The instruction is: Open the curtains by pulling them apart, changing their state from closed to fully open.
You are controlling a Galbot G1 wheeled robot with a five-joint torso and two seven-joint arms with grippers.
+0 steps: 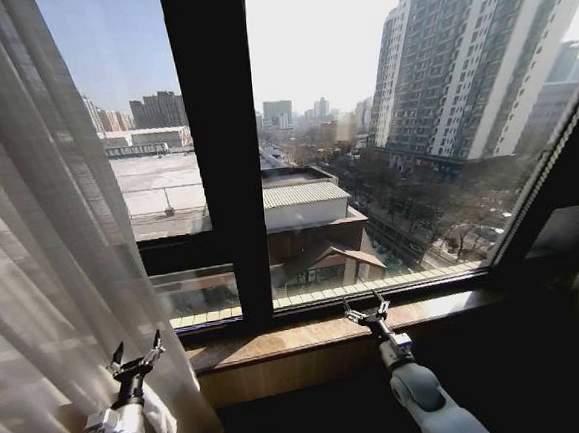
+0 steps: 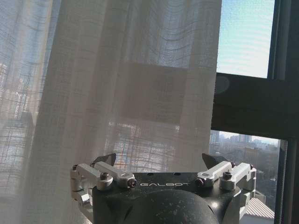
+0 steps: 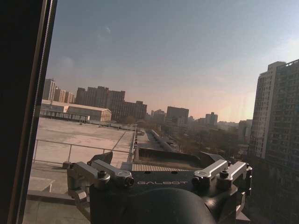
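Nearest the head camera, both arms rise from the lower edge: the left gripper (image 1: pixel 137 353) stands at the lower left with its 2 fingers spread and nothing between them, and the right gripper (image 1: pixel 365 309) stands right of centre, likewise spread wide and empty, its tips just in front of the wooden window sill (image 1: pixel 309 337). Beside the left gripper, on its outer side and just behind it, hangs the sheer white curtain (image 1: pixel 43 276), gathered in pleats along the left side of the window and reaching down past the sill; whether the fingers touch the fabric cannot be told. From the left wrist camera that gripper (image 2: pixel 159 161) faces the same curtain (image 2: pixel 126 84), which covers most of the glass ahead, with bare pane showing past its free edge. From the right wrist camera the right gripper (image 3: pixel 159 158) faces uncovered glass. Beyond the sill a thick black window frame bar (image 1: pixel 216 152) stands upright between the 2 grippers, splitting the window into 2 panes, and a dark slanted frame (image 1: pixel 556 165) closes the right side. Through the glass lie a flat pale rooftop (image 1: pixel 162 191), a lower building with a ribbed roof (image 1: pixel 303 197), a tall apartment tower (image 1: pixel 468 62) at right, and distant city blocks under a bright sky.
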